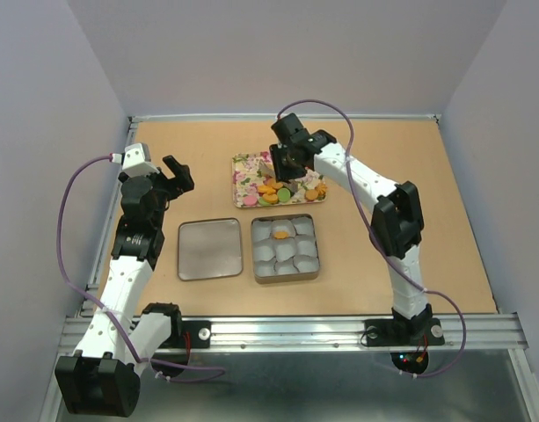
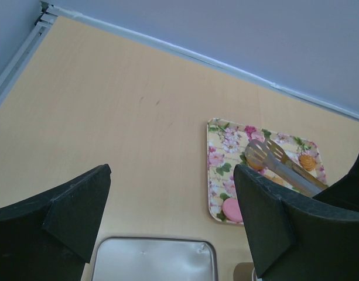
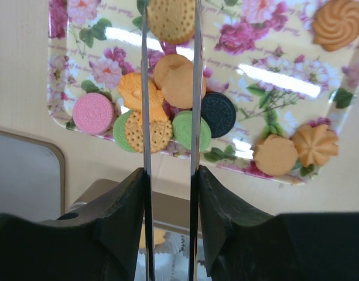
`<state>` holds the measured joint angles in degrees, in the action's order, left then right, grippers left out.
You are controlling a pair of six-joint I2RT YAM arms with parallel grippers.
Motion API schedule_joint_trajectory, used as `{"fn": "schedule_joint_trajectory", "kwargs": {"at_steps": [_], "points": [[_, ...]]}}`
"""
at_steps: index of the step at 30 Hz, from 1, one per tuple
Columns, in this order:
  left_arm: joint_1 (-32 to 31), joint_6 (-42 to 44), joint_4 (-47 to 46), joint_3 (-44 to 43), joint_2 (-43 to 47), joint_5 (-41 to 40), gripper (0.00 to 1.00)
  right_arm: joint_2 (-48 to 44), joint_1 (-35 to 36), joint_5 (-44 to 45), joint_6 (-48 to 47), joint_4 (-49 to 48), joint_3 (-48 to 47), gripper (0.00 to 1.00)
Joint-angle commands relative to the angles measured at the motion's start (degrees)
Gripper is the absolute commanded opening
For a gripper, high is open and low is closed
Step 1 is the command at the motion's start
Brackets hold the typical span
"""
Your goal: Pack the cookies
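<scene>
Floral tray (image 1: 247, 171) held loose cookies (image 1: 278, 189); the tin (image 1: 253, 251) of paper cups (image 1: 291, 255) held one. Right gripper (image 3: 170, 175) clenched tongs (image 2: 264, 155); left gripper (image 2: 172, 175) gaped open.

Tray (image 3: 273, 76) behind tin (image 1: 286, 280) glossy, floral print; lid (image 1: 210, 249) left of tin dull grey metal; table (image 1: 344, 255) matt wood-look.

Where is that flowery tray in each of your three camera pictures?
Top external: floral tray at centre, beyond the tin.
Left wrist: tray right of centre, partly hidden.
Right wrist: tray fills the upper half.
Shared landmark: grey lid off the tray's near-left corner.
</scene>
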<state>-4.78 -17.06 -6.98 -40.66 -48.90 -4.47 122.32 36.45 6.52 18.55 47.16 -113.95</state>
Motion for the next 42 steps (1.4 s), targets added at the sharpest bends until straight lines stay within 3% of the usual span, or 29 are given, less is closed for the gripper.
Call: {"fn": "schedule_joint_trajectory", "kwargs": {"at_steps": [1, 11, 24, 42], "points": [[0.12, -0.08, -1.54, -2.93, 0.57, 0.60, 0.97, -9.63, 0.20, 4.02, -1.41, 2.59, -6.46, 0.41], [0.12, -0.17, -1.54, -2.93, 0.30, 0.87, 0.97, -28.16, 0.12, 4.64, 0.17, 7.42, 3.19, 0.41], [0.03, -0.26, -1.37, -3.45, -0.57, 1.22, 0.97, -53.05, 0.20, -8.17, 5.62, 5.67, 36.33, 0.41], [0.12, -0.26, -0.49, -3.72, -1.37, 2.27, 0.99, -57.73, 0.20, -11.10, 7.29, 0.31, 50.14, 0.41]]}}
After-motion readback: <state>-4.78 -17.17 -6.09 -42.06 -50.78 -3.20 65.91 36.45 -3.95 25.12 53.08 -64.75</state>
